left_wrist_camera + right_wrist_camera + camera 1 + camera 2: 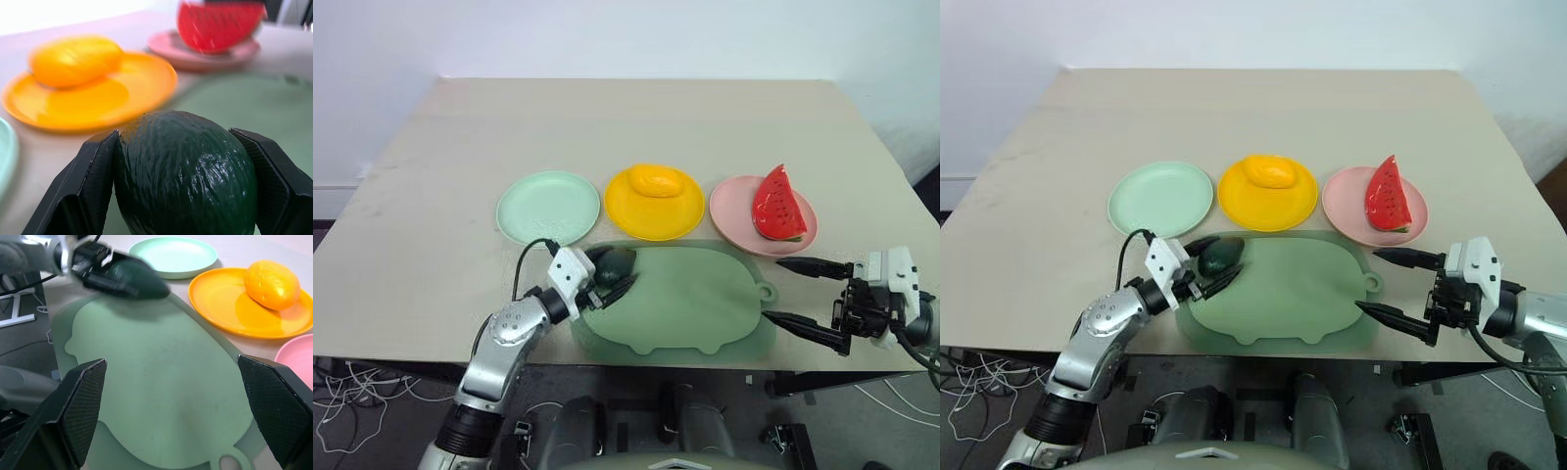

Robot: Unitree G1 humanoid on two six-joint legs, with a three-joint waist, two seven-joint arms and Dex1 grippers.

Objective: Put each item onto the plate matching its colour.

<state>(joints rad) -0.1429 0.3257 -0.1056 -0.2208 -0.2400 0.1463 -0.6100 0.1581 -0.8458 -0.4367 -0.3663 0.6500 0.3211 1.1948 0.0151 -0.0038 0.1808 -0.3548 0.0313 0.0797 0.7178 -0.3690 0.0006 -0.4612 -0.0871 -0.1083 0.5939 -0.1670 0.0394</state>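
dark green avocado [186,174] clamped between the two black fingers [80,191] of the left gripper [183,183], one pad on each flank. behind it, pale green board [254,100]; yellow fruit [76,59] lying on the yellow plate [142,85]. red watermelon wedge [217,24] on the pink plate [195,54]; sliver of mint plate [6,152] at the edge.

place: lab/test room | cues: bare beige table [636,127], plain white wall [607,34], loose floor cables [352,397]
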